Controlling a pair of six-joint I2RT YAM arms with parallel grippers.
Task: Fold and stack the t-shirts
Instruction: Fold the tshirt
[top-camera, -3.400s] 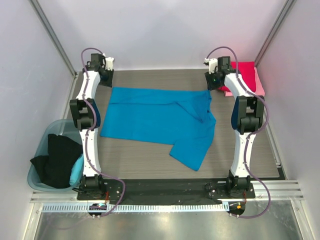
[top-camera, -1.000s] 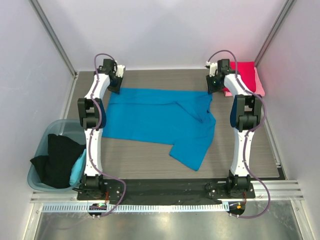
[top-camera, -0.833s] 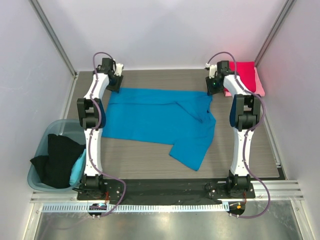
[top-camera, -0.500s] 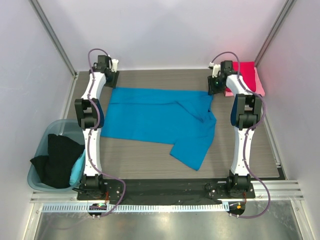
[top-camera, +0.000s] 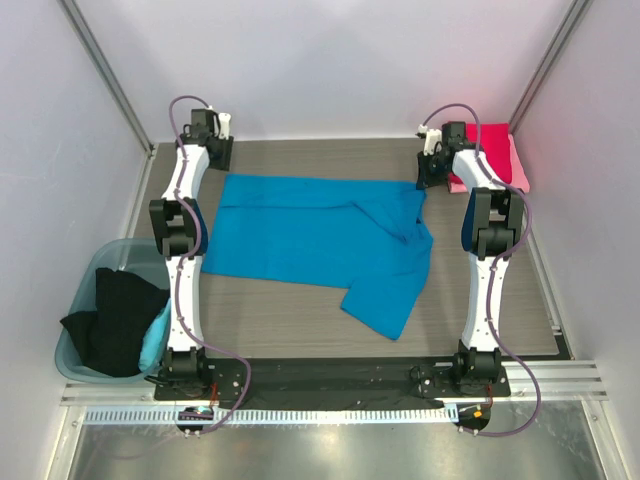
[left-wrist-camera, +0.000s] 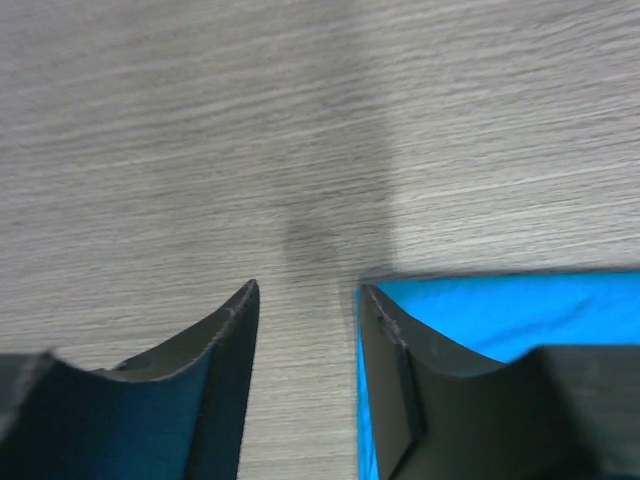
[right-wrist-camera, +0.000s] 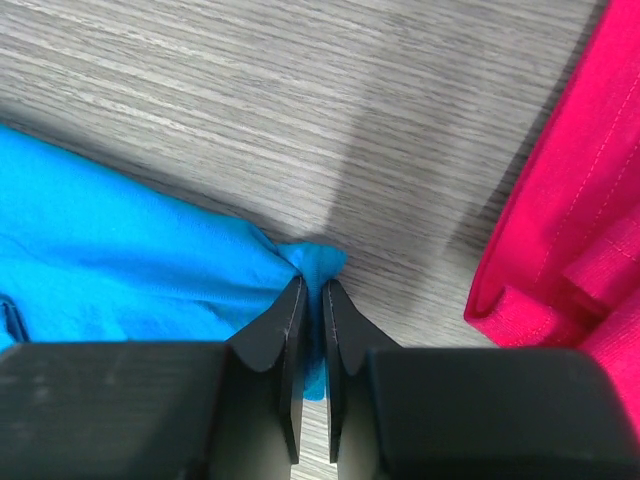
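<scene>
The blue t-shirt (top-camera: 320, 235) spread flat, one corner pinched.
It lies across the middle of the worktop (top-camera: 300, 325). The right fingers (right-wrist-camera: 312, 288) are nipped together on its far right corner, just beside the folded crimson t-shirt (right-wrist-camera: 570, 200). The left fingers (left-wrist-camera: 307, 292) stand apart, holding nothing, at its far left corner.

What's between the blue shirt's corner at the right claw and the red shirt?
Only bare tabletop: the right wrist view shows the blue shirt and red shirt apart, nothing between.

Crimson shirt (right-wrist-camera: 570, 180) just beside right claw (right-wrist-camera: 312, 290)
</scene>
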